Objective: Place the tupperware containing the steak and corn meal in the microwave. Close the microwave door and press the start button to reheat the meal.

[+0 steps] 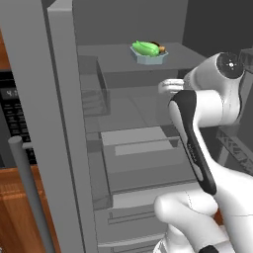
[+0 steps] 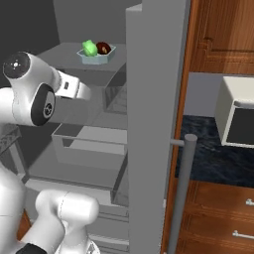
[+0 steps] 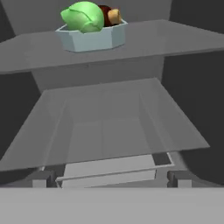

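Note:
The tupperware is a pale blue-grey tub on the upper shelf of an open grey fridge. It holds the steak and corn meal, a bright green lump with a dark brown chunk behind it. My gripper hangs inside the fridge opening, in front of that shelf and below it, apart from the tub. Its jaws stand wide open with nothing between them. The microwave's black keypad peeks out at the far left, behind the fridge door. The microwave door is out of view.
The open fridge door, with a long grey bar handle, stands close beside the arm. Glass shelves and drawers lie below the tub. A white boxy appliance sits on a dark counter under brown cabinets.

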You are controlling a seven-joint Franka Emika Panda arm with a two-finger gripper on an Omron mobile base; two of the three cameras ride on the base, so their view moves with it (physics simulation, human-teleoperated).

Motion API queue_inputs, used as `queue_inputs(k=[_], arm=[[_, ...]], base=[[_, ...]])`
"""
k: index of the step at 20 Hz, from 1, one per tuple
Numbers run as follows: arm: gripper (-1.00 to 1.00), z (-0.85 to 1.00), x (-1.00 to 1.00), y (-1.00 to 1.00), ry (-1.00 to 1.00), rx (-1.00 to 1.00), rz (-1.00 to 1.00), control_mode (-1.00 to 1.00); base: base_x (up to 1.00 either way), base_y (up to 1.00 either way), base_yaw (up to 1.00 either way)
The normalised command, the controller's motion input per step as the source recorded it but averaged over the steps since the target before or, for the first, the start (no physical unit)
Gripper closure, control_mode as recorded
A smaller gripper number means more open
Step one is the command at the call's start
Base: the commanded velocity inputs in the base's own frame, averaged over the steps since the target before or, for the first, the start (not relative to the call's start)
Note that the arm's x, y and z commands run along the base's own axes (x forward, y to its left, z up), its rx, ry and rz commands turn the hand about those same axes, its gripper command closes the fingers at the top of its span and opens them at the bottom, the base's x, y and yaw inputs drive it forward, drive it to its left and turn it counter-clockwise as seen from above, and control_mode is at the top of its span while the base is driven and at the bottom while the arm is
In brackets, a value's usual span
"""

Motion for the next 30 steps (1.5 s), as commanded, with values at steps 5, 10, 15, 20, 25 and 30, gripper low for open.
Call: queue_inputs(k=[5,10,15,20,25,30], arm=[[-1.00,0.62,0.14,-0.36,-0.02,0.12,-0.01,-1.00],[-1.00,0.22,0.18,-0.12,0.08,0.06,0.00,-1.00],[-1.00,0.23,0.16,-0.19,0.06,0.07,0.04,-1.00],[-1.00,0.01,0.02,0.00,-0.20,0.00,-0.01,-1.00],[-1.00,0.16,0.32,-0.05,-0.19,0.00,-0.02,-1.00],[-1.00,0.07,0.62,-0.02,-0.04,0.00,0.00,-1.00]], base=[[0.00,0.00,0.00],[0.00,0.00,0.00],[0.00,0.00,0.00],[0.00,0.00,0.00],[0.00,0.00,0.00],[0.00,0.00,0.00]])
